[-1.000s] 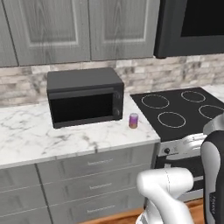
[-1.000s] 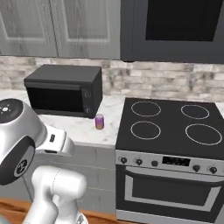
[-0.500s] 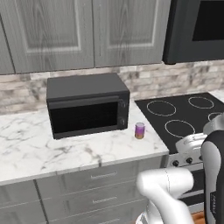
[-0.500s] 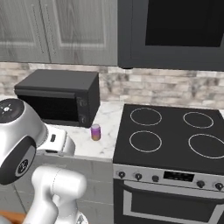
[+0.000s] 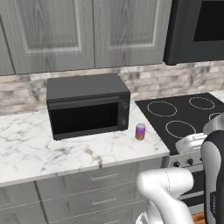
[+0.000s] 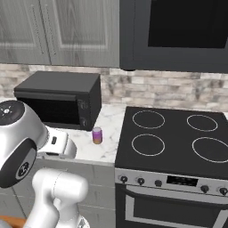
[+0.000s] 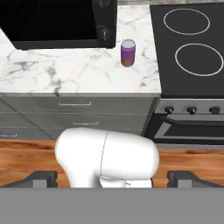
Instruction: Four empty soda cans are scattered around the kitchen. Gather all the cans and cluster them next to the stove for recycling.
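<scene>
So one can (image 5: 140, 131) is parked upright on the marble counter (image 5: 65, 153), between the microwave (image 5: 87, 107) and the stove (image 5: 183, 118), pretty close to the cooktop edge, so I'd call that one basically done. The other three aren't in this shot, so most of the job looks like it's left. The gripper (image 7: 112, 177) is spread wide with nothing in it, hanging back over the wood floor in front of the drawers.
</scene>
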Controlling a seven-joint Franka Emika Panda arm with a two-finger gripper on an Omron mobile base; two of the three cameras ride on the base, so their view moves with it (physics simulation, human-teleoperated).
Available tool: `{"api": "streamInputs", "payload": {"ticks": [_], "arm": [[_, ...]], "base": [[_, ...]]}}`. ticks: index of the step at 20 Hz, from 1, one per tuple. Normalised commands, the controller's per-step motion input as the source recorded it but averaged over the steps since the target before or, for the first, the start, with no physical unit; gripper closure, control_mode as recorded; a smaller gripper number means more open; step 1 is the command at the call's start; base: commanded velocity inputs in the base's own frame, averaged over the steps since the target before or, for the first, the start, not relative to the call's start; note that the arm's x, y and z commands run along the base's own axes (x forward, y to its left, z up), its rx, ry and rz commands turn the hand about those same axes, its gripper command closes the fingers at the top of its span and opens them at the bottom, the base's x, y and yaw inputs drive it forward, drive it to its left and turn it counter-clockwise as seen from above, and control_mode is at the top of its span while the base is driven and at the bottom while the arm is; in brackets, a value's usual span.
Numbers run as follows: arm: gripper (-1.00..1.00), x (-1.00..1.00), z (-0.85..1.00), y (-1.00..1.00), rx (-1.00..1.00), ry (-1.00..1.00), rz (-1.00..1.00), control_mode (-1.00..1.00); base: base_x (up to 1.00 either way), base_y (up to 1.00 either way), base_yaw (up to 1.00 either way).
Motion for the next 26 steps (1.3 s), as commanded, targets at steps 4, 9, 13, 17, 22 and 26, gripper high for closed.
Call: {"api": "streamInputs", "payload": {"ticks": [4, 9, 13, 17, 22, 26], "arm": [[-1.0, 0.21, 0.0, 0.01, 0.0, 0.0, 0.0, -1.0], [-1.0, 0.44, -0.05, 0.0, 0.0, 0.0, 0.0, -1.0], [-1.0, 0.44, -0.17, 0.0, 0.0, 0.0, 0.0, -1.0], [-1.0, 0.47, -0.21, 0.0, 0.0, 0.0, 0.01, -1.0], [-1.0, 0.45, -0.07, 0.01, 0.0, 0.0, 0.02, -1.0], [-1.0, 0.19, 0.0, 0.0, 0.0, 0.0, 0.0, -1.0]], "base": [[0.0, 0.0, 0.0], [0.0, 0.0, 0.0], [0.0, 0.0, 0.0], [0.0, 0.0, 0.0], [0.0, 0.0, 0.0], [0.0, 0.0, 0.0]]}}
